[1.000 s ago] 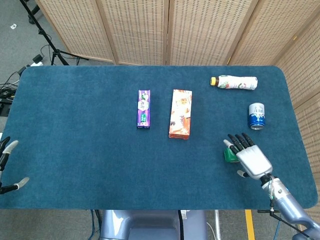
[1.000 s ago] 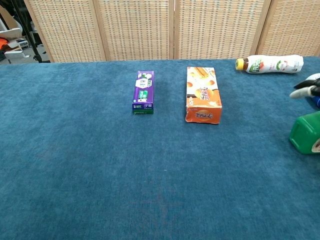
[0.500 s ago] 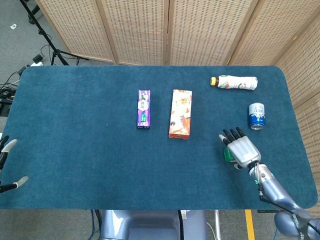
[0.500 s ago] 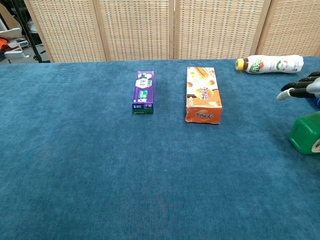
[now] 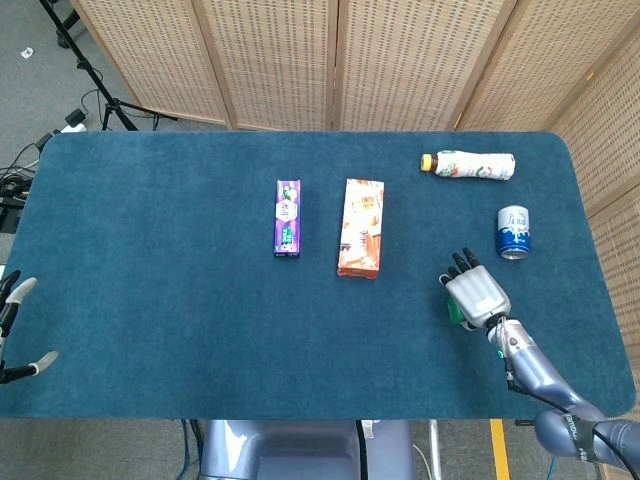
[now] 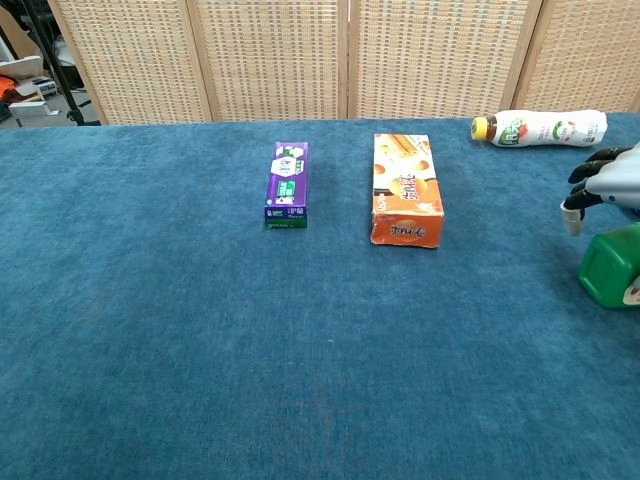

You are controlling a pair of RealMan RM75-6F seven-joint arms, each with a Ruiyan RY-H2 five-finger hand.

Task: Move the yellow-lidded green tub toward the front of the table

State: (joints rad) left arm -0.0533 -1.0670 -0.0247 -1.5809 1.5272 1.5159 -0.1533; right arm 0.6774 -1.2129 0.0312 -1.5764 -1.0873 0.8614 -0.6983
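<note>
The green tub (image 6: 612, 265) lies on its side on the blue worktop (image 5: 180, 300), toward the right part and a little nearer the front edge than the middle; in the head view only a sliver of green (image 5: 454, 312) shows beside the robot hand. Its lid end points out of the chest view's frame, so the yellow lid itself cannot be made out. The right robot hand (image 5: 476, 295) hovers directly over the tub, palm down, fingers (image 6: 590, 178) spread and bent downward, apart from the tub in the chest view and holding nothing.

Behind the hand, toward the right edge, stands a blue-and-white can (image 5: 513, 232), and farther back a white bottle (image 5: 470, 165) with a yellow cap lies on its side. An orange box (image 5: 361, 227) lies flat near the middle, with a purple box (image 5: 287, 217) beside it to the left. The left robot hand (image 5: 15, 330) shows only fingertips at the left edge, spread apart and empty.
</note>
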